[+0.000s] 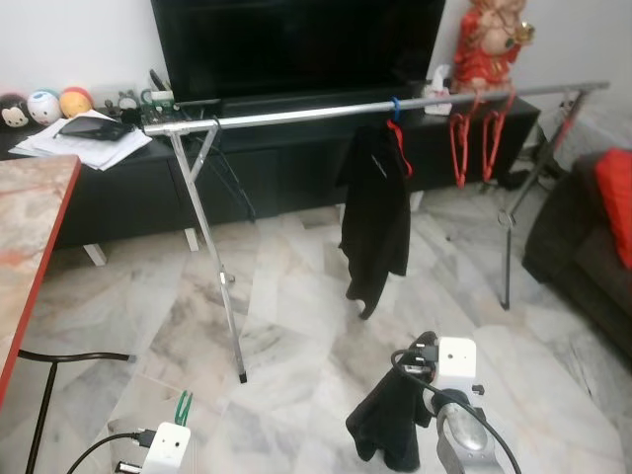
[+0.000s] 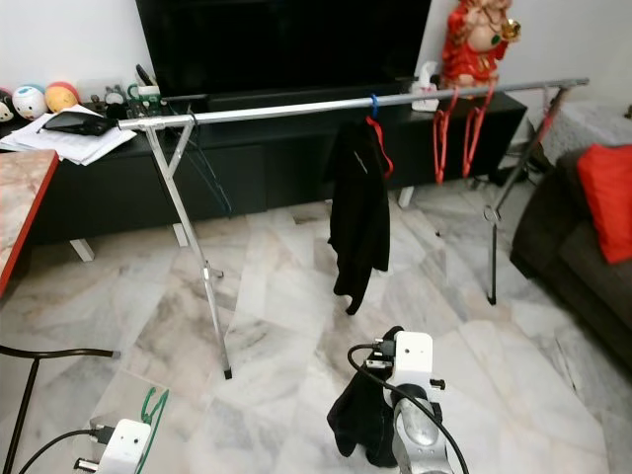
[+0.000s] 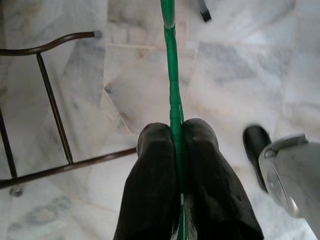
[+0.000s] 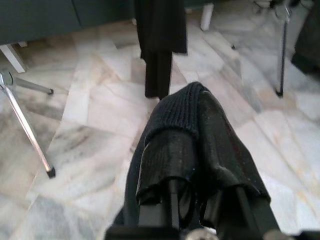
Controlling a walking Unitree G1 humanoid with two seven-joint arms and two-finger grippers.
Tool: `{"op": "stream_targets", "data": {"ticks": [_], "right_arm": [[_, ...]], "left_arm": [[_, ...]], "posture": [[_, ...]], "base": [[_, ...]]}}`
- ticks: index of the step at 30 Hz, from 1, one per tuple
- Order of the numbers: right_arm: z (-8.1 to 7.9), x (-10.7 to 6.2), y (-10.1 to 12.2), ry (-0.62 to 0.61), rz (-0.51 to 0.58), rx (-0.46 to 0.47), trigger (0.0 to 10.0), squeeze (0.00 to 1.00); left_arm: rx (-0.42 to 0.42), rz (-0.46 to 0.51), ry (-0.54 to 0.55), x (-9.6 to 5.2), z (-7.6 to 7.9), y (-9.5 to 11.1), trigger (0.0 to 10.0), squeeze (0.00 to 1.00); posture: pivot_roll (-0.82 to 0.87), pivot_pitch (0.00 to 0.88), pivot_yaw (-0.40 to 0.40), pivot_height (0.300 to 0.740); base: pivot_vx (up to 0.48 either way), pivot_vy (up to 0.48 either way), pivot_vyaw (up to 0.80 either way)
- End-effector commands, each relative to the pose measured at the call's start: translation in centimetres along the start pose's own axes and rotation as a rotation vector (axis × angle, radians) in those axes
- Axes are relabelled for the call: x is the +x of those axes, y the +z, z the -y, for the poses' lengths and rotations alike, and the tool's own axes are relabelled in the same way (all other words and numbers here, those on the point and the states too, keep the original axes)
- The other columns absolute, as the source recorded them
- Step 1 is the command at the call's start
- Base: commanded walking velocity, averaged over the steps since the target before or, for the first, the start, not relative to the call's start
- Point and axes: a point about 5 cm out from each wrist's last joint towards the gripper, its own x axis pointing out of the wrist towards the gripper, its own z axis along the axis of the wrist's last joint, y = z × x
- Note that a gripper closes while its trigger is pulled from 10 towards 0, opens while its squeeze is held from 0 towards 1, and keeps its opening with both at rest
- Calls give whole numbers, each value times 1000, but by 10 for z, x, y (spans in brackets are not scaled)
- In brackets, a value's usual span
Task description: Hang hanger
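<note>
Across the room at twelve o'clock from us runs the drying rack (image 1: 296,114), its steel rail carrying a hung black garment (image 1: 377,202) and two empty red hangers (image 1: 474,138) further toward two o'clock. The bare rail toward eleven o'clock looks the likeliest spot for another hanger.

Low at five o'clock, our right gripper (image 4: 200,145) holds a dark knitted cloth (image 1: 390,420). It is soft and limp, so we judge it will sag and slide unless pinched through a fold; with the knit covering only one fingertip, we can see both fingers closed on the cloth.

At seven o'clock, our left gripper (image 3: 176,145) has its two fingers pressed together on the thin green hanger (image 3: 172,80), which runs straight out between them. It looks light, stiff and slick, so we would keep hold near its neck, leaving the hook free for the rail.
</note>
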Motion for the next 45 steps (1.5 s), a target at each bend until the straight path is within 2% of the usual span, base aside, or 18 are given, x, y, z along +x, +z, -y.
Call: {"op": "stream_targets", "data": {"ticks": [1,23,37,40,42,45], "right_arm": [[4,2,4,-4,11,-1,10000,0],[-1,12,21,37,47,-17,10000,0],[-4,15,24,57,38,-53,10000,0],[-4,15,25,59,36,-63,10000,0],[-5,17,27,65,27,-91,10000,0],[-8,20,33,81,43,-81,10000,0]], "left_arm": [[-6,-13,-9,-1,3,-4,10000,0],[-19,46,-8,3,3,13,10000,0],[-30,113,-13,8,4,33,10000,0],[-35,135,-9,8,3,37,10000,0],[-53,181,13,9,-2,46,10000,0],[-61,228,21,10,-7,57,10000,0]], "posture": [[0,0,-28,740],[-4,0,-35,740],[-4,0,-37,740],[-5,0,-37,740],[-3,0,-39,740],[-3,0,-39,740]], "base": [[-300,0,0],[-303,0,0],[-310,0,0],[-311,0,0],[0,0,0],[0,0,0]]}}
